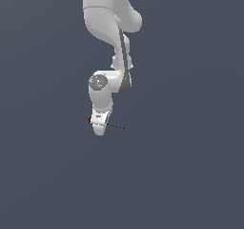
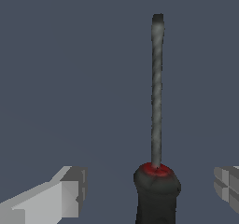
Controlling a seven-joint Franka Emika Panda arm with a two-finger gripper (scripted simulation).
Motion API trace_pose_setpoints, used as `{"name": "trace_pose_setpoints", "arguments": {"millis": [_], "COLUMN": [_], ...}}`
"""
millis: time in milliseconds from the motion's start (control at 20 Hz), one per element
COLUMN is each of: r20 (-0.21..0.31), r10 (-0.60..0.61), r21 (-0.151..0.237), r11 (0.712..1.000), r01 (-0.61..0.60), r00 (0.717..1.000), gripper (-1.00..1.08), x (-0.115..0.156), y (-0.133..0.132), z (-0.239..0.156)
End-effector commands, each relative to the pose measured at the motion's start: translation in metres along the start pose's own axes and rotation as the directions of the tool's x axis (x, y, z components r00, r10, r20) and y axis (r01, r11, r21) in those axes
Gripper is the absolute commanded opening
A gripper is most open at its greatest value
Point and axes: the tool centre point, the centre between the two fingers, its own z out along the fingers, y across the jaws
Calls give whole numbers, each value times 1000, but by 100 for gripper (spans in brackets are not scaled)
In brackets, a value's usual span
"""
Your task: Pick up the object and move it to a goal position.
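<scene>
Screwdriver lies between the wide-open jaws — seemingly untouched (handle centred)

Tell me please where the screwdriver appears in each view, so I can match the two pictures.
Exterior view: the screwdriver lies under the hand, its thin shaft sticking out toward the exterior view's right.
Wrist view: the screwdriver sits between the two fingers, handle nearest the camera.
Shared landmark: the red part of the handle.

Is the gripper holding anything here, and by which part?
Nothing yet. The gripper is open, its fingers straddling the screwdriver handle without touching it.
</scene>
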Motion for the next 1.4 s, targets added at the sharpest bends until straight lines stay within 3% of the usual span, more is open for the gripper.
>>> {"name": "trace_pose_setpoints", "arguments": {"millis": [0, 150, 200, 900, 1350], "r20": [0, 0, 0, 0, -1], "r10": [0, 0, 0, 0, -1], "r21": [-1, -1, -1, -1, -1], "r11": [1000, 1000, 1000, 1000, 1000], "r01": [0, 0, 0, 0, 1], "r00": [1000, 1000, 1000, 1000, 1000], "gripper": [100, 100, -100, -100, -100], "x": [0, 0, 0, 4, 43], "y": [1, 1, 1, 4, 27], "z": [7, 9, 9, 6, -24]}}
